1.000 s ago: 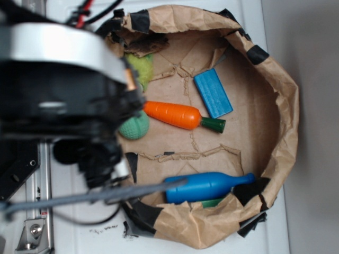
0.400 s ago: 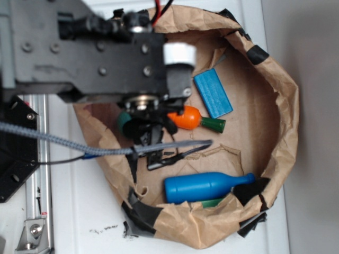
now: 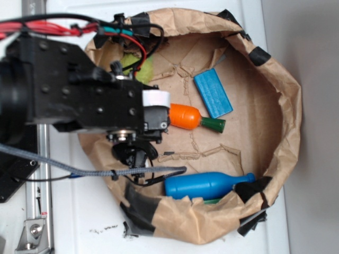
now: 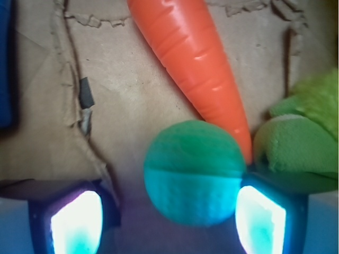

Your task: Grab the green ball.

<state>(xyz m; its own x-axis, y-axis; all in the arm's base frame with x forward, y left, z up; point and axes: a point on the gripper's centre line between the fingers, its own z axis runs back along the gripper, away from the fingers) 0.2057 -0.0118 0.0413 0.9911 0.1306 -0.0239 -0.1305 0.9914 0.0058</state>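
Observation:
The green ball (image 4: pixel 193 172) lies on the brown paper floor, touching the thin end of the orange carrot (image 4: pixel 196 69). My gripper (image 4: pixel 168 222) is open and low around the ball, which sits between the two fingertips (image 4: pixel 259 219), closer to the right one. No contact shows. In the exterior view the black arm covers the ball, and the gripper (image 3: pixel 133 154) shows only as dark parts under the arm. Only the thick end of the carrot (image 3: pixel 185 116) shows there.
A pale green fuzzy lump (image 4: pixel 302 137) sits right of the ball, against my right finger. Inside the paper bowl (image 3: pixel 286 106) lie a blue block (image 3: pixel 213 93), a blue bottle (image 3: pixel 204 186) and a yellow-green tuft (image 3: pixel 139 66). A grey cable (image 3: pixel 95 172) crosses the bowl's left rim.
The arm has gone straight down over the left part of the bowl. The ball, seen in the exterior view a second ago, is now hidden under it.

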